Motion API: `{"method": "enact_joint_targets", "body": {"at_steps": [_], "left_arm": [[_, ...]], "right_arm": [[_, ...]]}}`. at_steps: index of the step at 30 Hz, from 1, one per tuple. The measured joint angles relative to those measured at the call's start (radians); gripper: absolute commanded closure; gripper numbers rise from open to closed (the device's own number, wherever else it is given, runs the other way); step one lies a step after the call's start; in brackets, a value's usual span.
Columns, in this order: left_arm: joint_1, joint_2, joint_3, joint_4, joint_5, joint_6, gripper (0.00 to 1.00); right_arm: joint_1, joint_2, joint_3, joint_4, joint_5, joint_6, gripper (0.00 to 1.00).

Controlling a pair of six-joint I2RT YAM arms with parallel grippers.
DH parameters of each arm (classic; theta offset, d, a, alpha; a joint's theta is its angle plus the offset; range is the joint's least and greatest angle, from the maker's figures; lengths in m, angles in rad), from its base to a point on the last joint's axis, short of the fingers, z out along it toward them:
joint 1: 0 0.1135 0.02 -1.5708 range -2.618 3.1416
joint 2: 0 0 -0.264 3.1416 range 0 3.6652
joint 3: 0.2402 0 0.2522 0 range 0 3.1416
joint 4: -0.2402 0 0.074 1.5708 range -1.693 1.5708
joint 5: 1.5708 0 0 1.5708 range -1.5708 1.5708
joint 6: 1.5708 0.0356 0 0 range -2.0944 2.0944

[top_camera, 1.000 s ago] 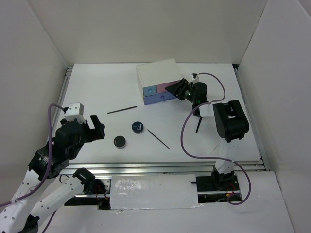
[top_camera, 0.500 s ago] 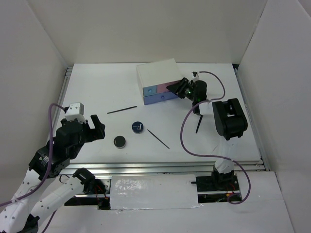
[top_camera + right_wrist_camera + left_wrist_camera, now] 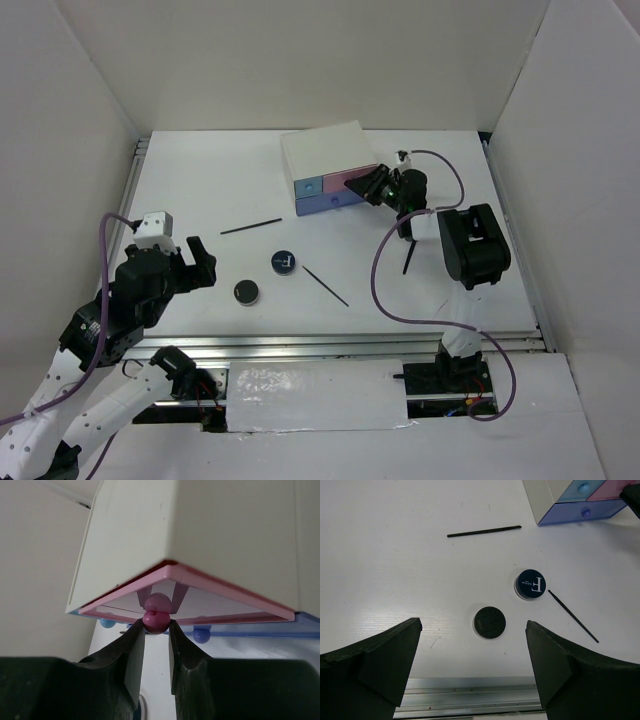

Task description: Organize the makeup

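Observation:
The makeup lies on the white table: a black stick (image 3: 251, 227), a round compact with a white mark (image 3: 284, 262), a plain black compact (image 3: 247, 291), a thin black stick (image 3: 325, 285) and another stick (image 3: 408, 258) by the right arm. My left gripper (image 3: 195, 262) is open and empty; its wrist view shows the plain compact (image 3: 489, 622), the marked compact (image 3: 530, 584) and both sticks (image 3: 484, 531) ahead. My right gripper (image 3: 156, 630) is shut on the pink drawer's knob (image 3: 156, 620); the pink drawer (image 3: 350, 181) stands slightly out. No red-brown pencils show.
The white box (image 3: 330, 153) with blue and pink drawers stands at the back centre. Blue drawers (image 3: 580, 510) sit below and beside the pink one. White walls close in the table on three sides. A metal rail (image 3: 330, 345) runs along the near edge.
My right gripper has shifted only slightly at the pink drawer's knob. The left arm and the makeup have not moved.

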Motion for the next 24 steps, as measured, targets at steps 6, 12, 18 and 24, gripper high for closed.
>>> {"method": "enact_joint_targets", "body": {"at_steps": [6,12,18,24], "left_arm": [[0.0,0.0,0.0,0.0,0.0,0.0,0.01],[0.0,0.0,0.0,0.001,0.003,0.0,0.01],[0.002,0.002,0.0,0.003,0.007,0.001,0.01],[0.005,0.002,0.0,0.007,0.011,0.001,0.01]], "right_arm": [[-0.001,-0.051,-0.083,0.032,0.002,0.006,0.77],[-0.001,-0.109,-0.174,0.064,0.003,0.014,0.76],[-0.001,-0.159,-0.268,0.117,-0.002,0.036,0.76],[-0.001,-0.209,-0.323,0.127,-0.016,0.04,0.7]]}}
